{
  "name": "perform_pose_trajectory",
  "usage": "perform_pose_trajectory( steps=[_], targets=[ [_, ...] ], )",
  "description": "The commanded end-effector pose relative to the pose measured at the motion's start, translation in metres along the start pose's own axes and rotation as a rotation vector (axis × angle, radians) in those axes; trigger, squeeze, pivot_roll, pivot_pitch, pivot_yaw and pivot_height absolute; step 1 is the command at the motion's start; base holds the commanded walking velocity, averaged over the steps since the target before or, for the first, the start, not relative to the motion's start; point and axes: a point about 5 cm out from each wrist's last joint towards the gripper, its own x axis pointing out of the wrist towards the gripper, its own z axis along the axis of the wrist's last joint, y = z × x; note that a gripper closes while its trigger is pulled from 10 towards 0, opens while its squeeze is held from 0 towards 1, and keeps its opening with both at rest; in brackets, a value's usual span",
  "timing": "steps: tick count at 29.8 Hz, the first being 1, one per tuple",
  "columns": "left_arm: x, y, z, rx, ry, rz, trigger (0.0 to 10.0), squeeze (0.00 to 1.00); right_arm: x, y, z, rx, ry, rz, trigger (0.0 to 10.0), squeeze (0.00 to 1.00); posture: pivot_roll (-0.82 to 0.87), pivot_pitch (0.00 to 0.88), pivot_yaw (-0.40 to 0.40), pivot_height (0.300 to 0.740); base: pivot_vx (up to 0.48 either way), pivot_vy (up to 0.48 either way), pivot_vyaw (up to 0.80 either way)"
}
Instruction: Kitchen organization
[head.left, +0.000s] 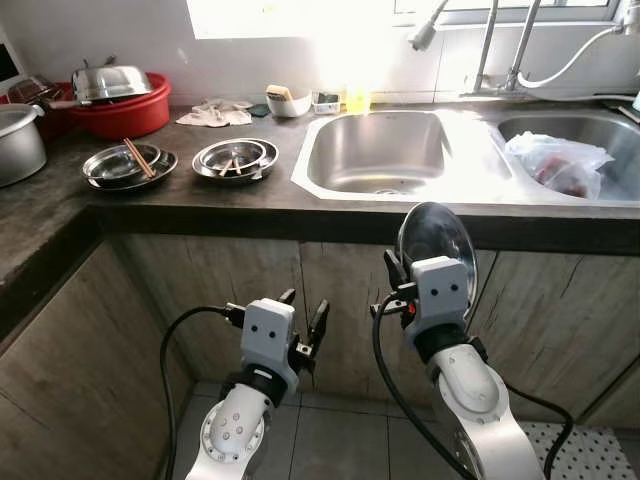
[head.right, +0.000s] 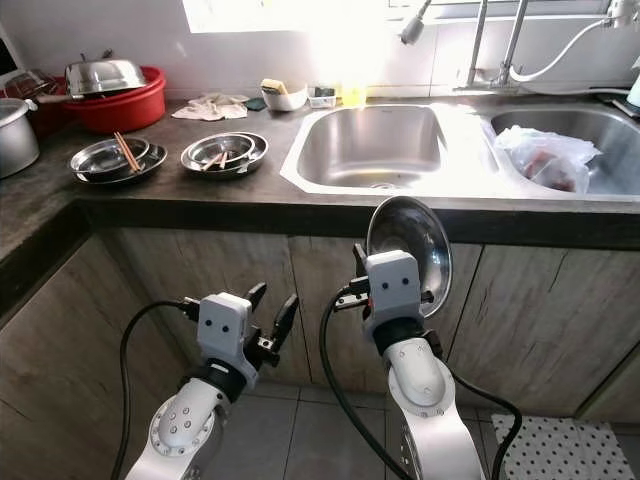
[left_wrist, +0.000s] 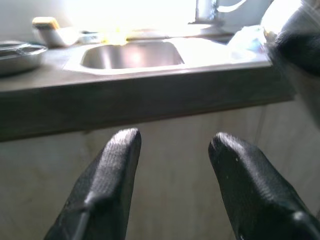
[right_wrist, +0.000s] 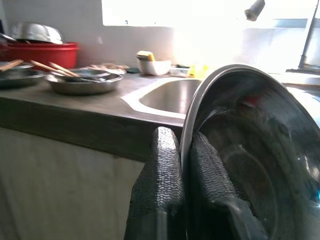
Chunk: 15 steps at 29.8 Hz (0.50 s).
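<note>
A stainless steel plate (head.left: 437, 240) stands nearly on edge in front of the cabinet doors (head.left: 210, 275), below the front lip of the dark surface (head.left: 200, 195), its rim pinched between the jaws of the right gripper (right_wrist: 181, 165), which are closed narrow on it with one finger on each face. The plate's concave side faces back toward the robot, and its upper edge rises about level with the surface's front edge. Straight ahead and above lies the left basin of the steel sink (head.left: 385, 150); the right basin holds a clear plastic bag (head.left: 558, 165). To the robot's left on the surface sit two stacks of steel dishes, the nearer (head.left: 235, 158) with utensils in it and the farther (head.left: 128, 165) with chopsticks (head.left: 138, 157) across it; beyond them a red basin (head.left: 125, 112) carries a steel lid. The left gripper (head.left: 303, 330) hovers low before the cabinet, jaws wide and empty. Judged from this layout, the held plate must go up and forward; the dish stacks lie up and to the left of the right arm, the sink basin directly ahead.
</note>
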Motion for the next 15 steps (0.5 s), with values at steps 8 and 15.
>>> perform_pose_trajectory(
  steps=[8, 15],
  targets=[
    [-0.001, 0.004, -0.001, -0.004, 0.012, 0.029, 10.0, 0.00, 0.006, -0.002, 0.011, 0.008, -0.043, -0.008, 10.0, 0.00, 0.01, 0.022, 0.038, 0.740, 0.080, -0.338, 0.00],
    [0.000, 0.007, 0.001, 0.007, 0.002, 0.056, 10.0, 0.00, 0.017, -0.010, 0.034, -0.071, -0.154, 0.030, 10.0, 0.00, 0.01, 0.025, 0.036, 0.740, 0.000, 0.000, 0.00]
  ],
)
